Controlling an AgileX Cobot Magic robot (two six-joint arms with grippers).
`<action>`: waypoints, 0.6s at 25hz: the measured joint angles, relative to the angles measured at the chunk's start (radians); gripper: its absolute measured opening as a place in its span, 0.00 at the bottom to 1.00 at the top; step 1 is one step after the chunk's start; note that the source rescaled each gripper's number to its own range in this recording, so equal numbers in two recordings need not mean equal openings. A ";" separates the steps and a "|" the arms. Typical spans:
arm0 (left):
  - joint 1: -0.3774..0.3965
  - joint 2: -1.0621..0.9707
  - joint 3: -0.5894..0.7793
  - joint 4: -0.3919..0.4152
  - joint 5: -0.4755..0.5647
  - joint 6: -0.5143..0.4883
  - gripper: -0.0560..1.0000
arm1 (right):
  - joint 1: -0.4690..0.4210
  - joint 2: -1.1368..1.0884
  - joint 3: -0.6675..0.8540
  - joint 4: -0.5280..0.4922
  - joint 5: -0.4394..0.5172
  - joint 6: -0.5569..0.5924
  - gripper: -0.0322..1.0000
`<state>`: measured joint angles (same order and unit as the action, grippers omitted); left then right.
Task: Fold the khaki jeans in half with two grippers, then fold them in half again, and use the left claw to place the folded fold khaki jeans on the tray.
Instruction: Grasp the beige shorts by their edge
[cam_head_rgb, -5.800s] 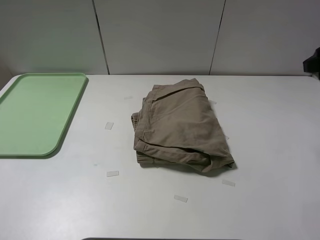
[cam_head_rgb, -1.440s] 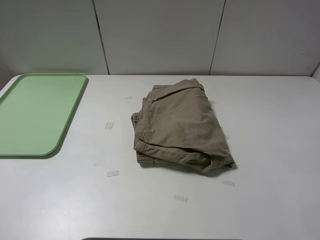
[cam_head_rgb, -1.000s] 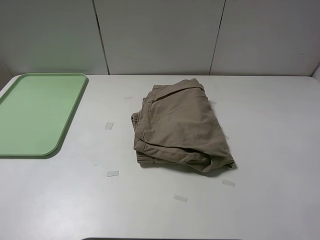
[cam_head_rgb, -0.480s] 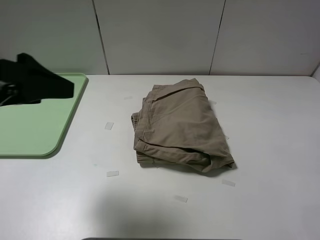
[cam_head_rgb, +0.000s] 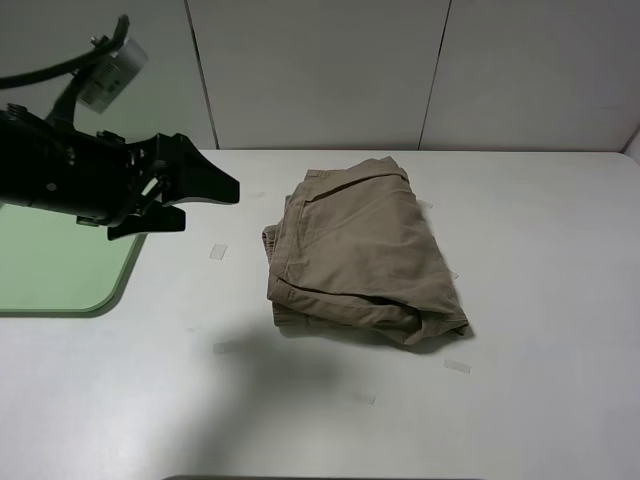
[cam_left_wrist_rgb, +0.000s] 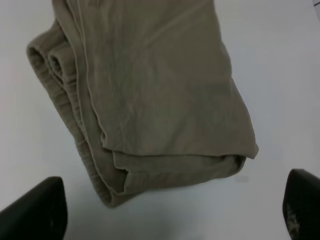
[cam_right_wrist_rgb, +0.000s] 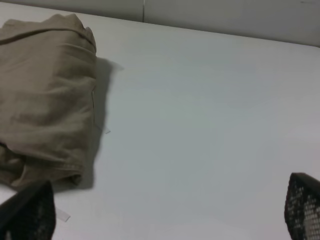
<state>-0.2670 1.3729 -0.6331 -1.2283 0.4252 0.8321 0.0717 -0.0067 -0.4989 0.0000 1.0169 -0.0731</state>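
**Inspector:** What lay furthest left?

**Officer:** The tray (cam_head_rgb: 55, 272), pale green, sat flat on the white table (cam_head_rgb: 545, 250) at its left edge. The black arm crossed over part of it.

**Inspector:** And the left claw (cam_head_rgb: 210, 207)?

**Officer:** It was past the tray's right rim, pointing towards the garment. Its two fingers were spread wide and nothing was held between them. It touched neither tray nor cloth.

**Inspector:** Anything on the table between?

**Officer:** A small tape strip (cam_head_rgb: 218, 251), clear of both.

**Inspector:** Location of the khaki jeans (cam_head_rgb: 355, 250)?

**Officer:** They were mid-table, well apart from the tray, folded into a compact stack. The left wrist view showed the layered, gathered waistband edges along one side and a smooth top panel.

**Inspector:** The right side?

**Officer:** A second tape strip (cam_head_rgb: 457, 366) lay just beside the stack's near right corner. The right gripper (cam_right_wrist_rgb: 167, 212) appeared only in its own wrist view. Both fingertips were set far apart with bare table between them and nothing gripped. It was off to the side of the jeans.
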 joint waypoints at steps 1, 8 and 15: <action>0.011 0.029 0.000 -0.027 0.014 0.016 0.89 | 0.000 0.000 0.000 0.000 0.000 0.000 1.00; 0.100 0.183 -0.001 -0.091 0.102 0.066 0.89 | 0.000 0.000 0.000 0.000 0.001 0.000 1.00; 0.136 0.302 -0.028 -0.104 0.146 0.100 0.89 | 0.000 0.000 0.000 0.000 0.001 0.000 1.00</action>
<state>-0.1310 1.6744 -0.6606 -1.3320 0.5709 0.9323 0.0717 -0.0067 -0.4989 0.0000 1.0178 -0.0731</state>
